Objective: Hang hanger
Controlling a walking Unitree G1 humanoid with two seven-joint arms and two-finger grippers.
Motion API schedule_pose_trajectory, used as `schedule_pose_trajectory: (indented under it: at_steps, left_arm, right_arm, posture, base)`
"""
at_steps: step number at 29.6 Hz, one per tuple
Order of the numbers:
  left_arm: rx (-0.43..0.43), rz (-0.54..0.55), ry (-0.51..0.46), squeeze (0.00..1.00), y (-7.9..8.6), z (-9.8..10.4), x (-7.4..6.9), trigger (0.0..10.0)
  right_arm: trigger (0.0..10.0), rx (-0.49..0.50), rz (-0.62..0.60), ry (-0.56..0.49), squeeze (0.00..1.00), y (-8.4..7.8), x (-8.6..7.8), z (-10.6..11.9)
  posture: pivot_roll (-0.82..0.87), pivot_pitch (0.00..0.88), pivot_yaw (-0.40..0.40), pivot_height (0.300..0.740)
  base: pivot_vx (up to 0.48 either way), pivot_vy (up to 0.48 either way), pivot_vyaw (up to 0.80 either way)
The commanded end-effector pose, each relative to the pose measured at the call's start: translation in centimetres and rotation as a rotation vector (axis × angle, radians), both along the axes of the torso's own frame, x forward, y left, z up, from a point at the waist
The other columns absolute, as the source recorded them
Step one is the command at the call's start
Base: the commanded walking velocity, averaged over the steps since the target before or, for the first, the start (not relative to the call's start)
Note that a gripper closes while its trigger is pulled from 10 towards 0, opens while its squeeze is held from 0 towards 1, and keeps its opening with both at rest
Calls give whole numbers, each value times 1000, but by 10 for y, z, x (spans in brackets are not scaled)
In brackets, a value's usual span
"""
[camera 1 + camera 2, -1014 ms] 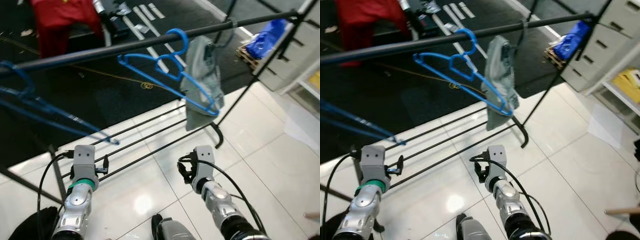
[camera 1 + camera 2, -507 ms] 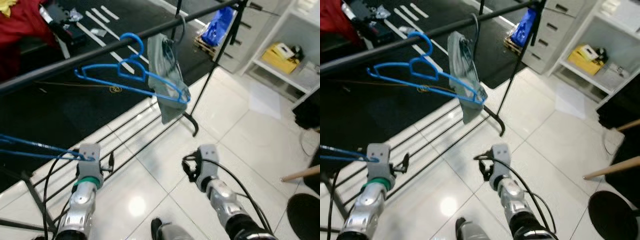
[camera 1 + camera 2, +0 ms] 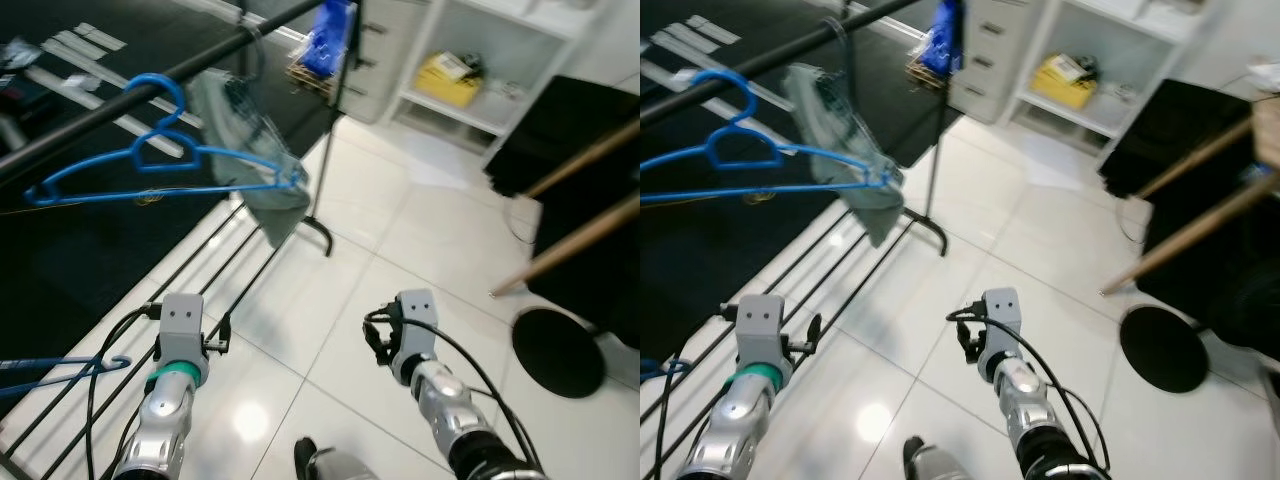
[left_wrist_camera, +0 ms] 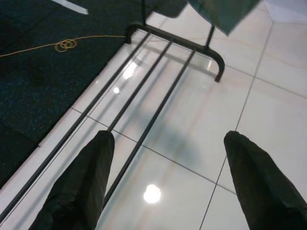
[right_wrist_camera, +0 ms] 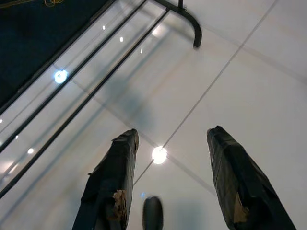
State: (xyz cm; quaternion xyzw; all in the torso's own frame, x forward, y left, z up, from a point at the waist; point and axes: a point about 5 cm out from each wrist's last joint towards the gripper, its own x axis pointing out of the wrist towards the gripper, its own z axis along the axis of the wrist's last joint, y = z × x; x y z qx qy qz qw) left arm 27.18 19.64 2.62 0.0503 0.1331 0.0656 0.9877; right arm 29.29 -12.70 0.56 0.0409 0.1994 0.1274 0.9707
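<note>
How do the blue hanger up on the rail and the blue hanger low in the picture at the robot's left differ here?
The blue hanger on the rail hangs by its hook from the black rail and shows whole, beside a grey garment. The low blue hanger also hangs from the rail and only looks low, cut off by the picture's edge. Both are thin blue wire-style hangers, and neither is held by a gripper.

Our head cameras look down on the tiled floor (image 3: 420,240); both wrist cameras face it too, sharing the rack's base rails (image 4: 158,76).
</note>
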Motion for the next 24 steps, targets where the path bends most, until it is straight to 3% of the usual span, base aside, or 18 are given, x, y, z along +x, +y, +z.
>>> schedule_pose_trajectory:
  at_steps: [1,24]
  left_arm:
    - [-9,-2,34,0,-3,-7,-4,10000]
    - [-10,33,75,0,5,-14,-10,10000]
  right_arm:
    - [10000,-9,-11,32,0,-5,-5,-6]
    - [10000,-5,5,36,0,2,-3,-5]
  posture:
    - [11,132,-38,740]
    - [47,129,-47,740]
  base:
    - [0,0,-800]
    - [0,0,-800]
